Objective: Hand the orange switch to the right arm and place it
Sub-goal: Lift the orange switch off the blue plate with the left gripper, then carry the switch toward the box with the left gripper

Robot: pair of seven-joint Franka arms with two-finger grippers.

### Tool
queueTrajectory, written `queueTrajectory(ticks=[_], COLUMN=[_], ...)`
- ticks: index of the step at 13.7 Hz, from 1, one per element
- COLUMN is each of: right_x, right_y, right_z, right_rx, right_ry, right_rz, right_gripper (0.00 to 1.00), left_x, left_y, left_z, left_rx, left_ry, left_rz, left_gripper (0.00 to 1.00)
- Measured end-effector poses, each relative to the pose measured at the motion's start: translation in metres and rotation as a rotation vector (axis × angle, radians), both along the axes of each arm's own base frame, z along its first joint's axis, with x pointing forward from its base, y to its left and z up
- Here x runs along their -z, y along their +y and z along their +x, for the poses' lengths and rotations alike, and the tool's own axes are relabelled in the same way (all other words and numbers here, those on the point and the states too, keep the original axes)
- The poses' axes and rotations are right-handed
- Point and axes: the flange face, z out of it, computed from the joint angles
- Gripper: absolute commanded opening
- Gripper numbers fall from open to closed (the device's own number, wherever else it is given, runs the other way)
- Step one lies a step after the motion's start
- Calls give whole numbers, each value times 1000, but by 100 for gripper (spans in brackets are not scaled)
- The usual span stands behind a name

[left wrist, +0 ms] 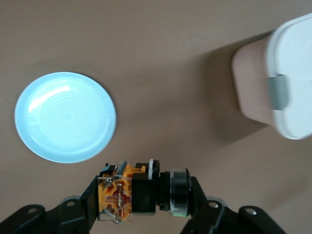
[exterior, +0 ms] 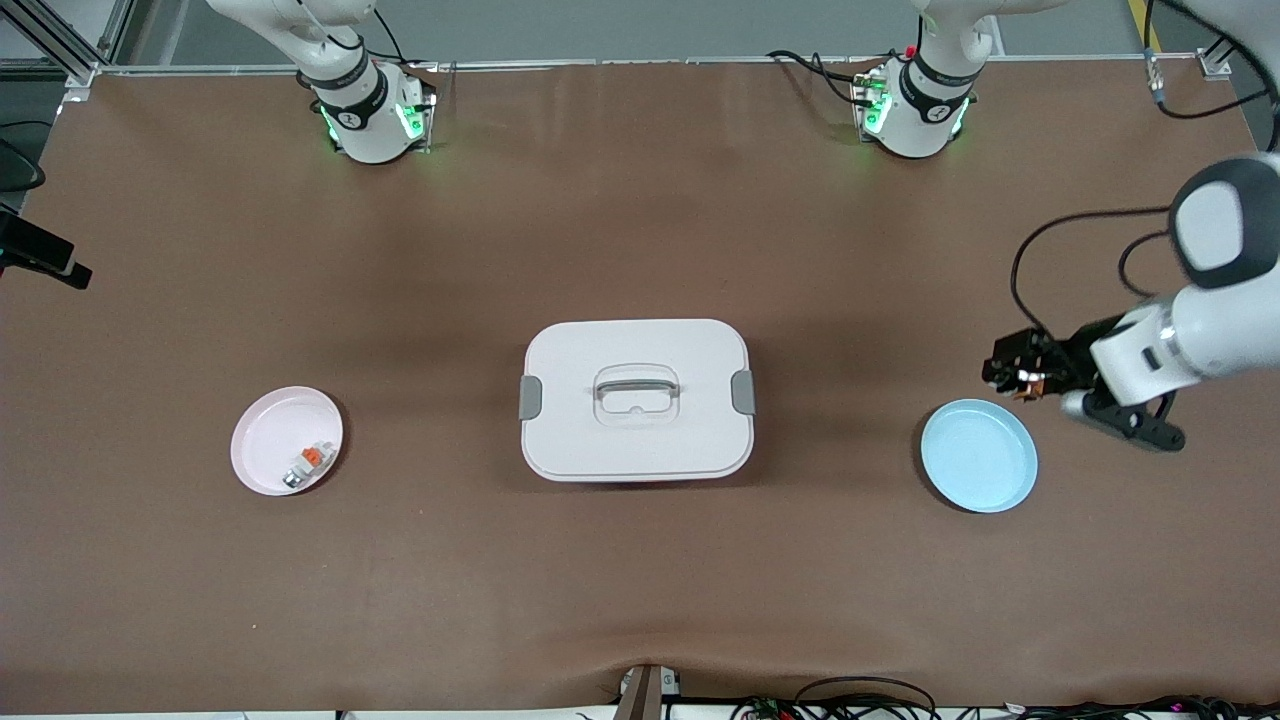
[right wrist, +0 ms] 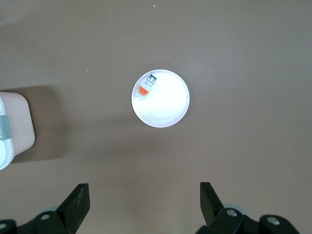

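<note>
We are clamping the orange switch (left wrist: 141, 192) in our left gripper (left wrist: 144, 195) just above the blue plate's (exterior: 979, 455) one o'clock edge, while our right gripper (right wrist: 144, 202), jaws wide over the pink plate (right wrist: 168, 105), is risking a fumbled handover because the part is tiny.

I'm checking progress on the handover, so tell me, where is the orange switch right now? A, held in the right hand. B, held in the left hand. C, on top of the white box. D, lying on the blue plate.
B: the left hand is shut on the orange switch, up in the air beside the blue plate, which holds nothing; the right hand stands open with nothing in it.
</note>
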Motion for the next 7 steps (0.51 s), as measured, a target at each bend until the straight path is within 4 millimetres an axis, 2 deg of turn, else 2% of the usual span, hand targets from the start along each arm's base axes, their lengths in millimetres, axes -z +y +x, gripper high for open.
queueTrajectory(ticks=[3, 7], right_x=[0, 1], right_y=[0, 7], right_z=[0, 0], right_rx=[15, 41], right_ry=[5, 12], right_rz=[-15, -20], right_gripper=[100, 100], left_x=[-49, -85], left_y=[-18, -58], left_z=[-19, -24], left_rx=[-101, -312], left_ry=[24, 109], left_rz=[-127, -226], left_gripper=[17, 18])
